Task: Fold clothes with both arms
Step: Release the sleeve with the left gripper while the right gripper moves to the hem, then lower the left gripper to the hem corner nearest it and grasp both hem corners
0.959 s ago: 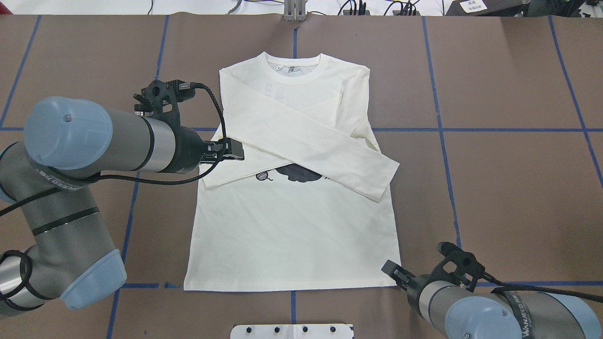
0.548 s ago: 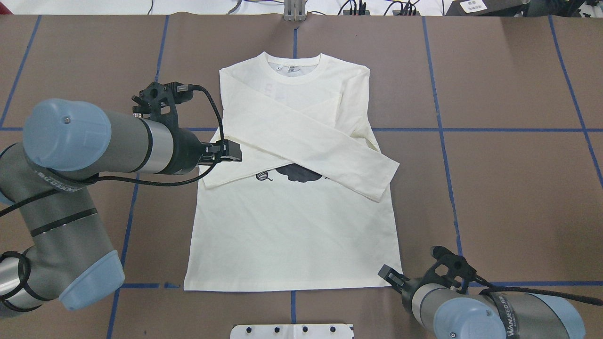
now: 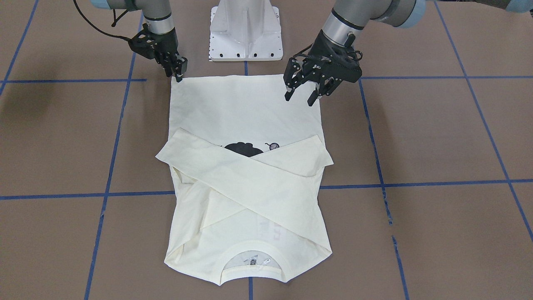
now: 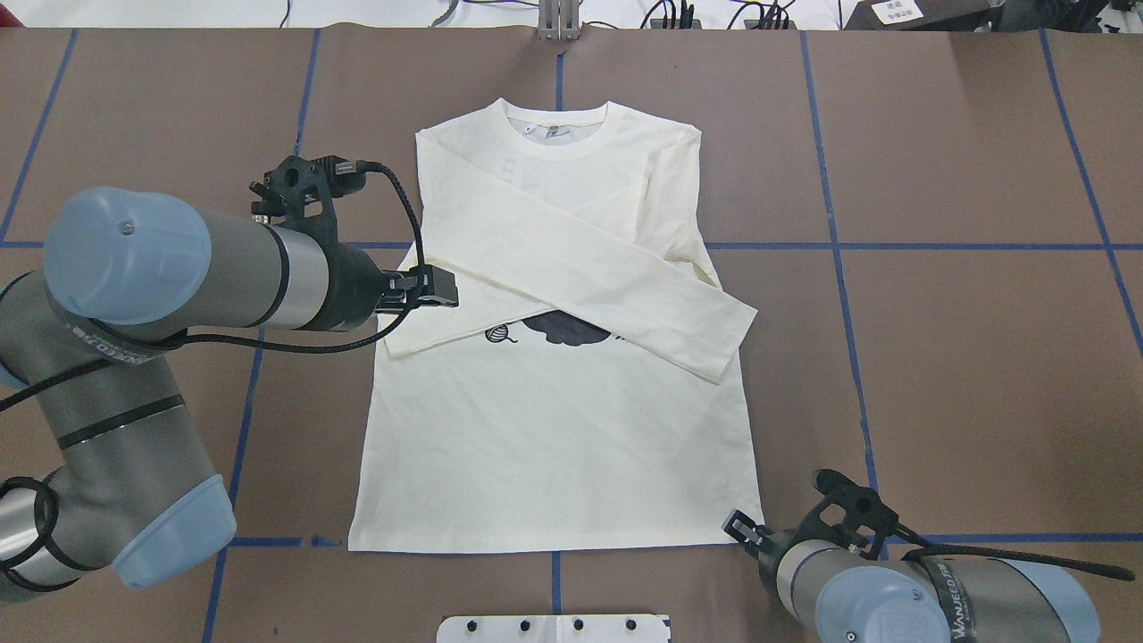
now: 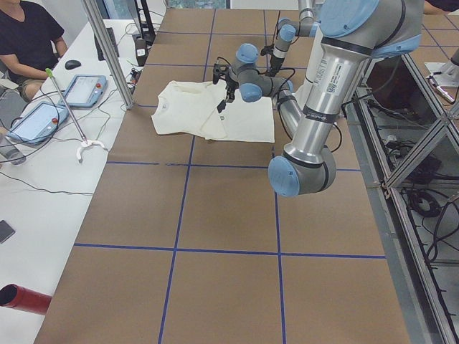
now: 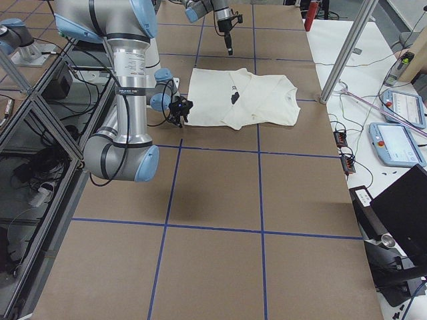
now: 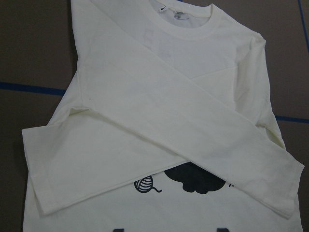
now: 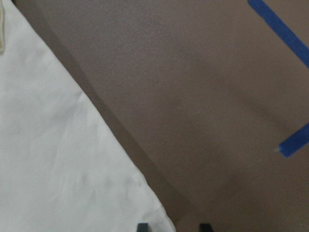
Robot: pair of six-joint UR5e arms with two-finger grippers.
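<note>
The cream-white shirt (image 4: 554, 446) lies flat, collar at the far side, both sleeves crossed over the chest. They partly cover the black cat print (image 4: 563, 329). The print also shows in the left wrist view (image 7: 195, 179). My left gripper (image 3: 298, 101) is open and empty. It hovers over the shirt's left edge near the lower sleeve's cuff (image 4: 444, 288). My right gripper (image 4: 734, 522) is open at the hem's right corner. In the right wrist view its two fingertips (image 8: 142, 226) stand apart on either side of that corner of the shirt (image 8: 58, 169).
The white pedestal base (image 3: 245, 33) stands just on the near side of the hem. Blue tape lines (image 4: 835, 246) cross the brown table. An operator (image 5: 29, 36) sits by a side table with tablets, beyond the shirt's collar end. Metal posts (image 5: 107, 50) stand at that edge.
My right gripper has moved a little down, at the hem's right corner. My left gripper has not moved. The shirt has not moved.
</note>
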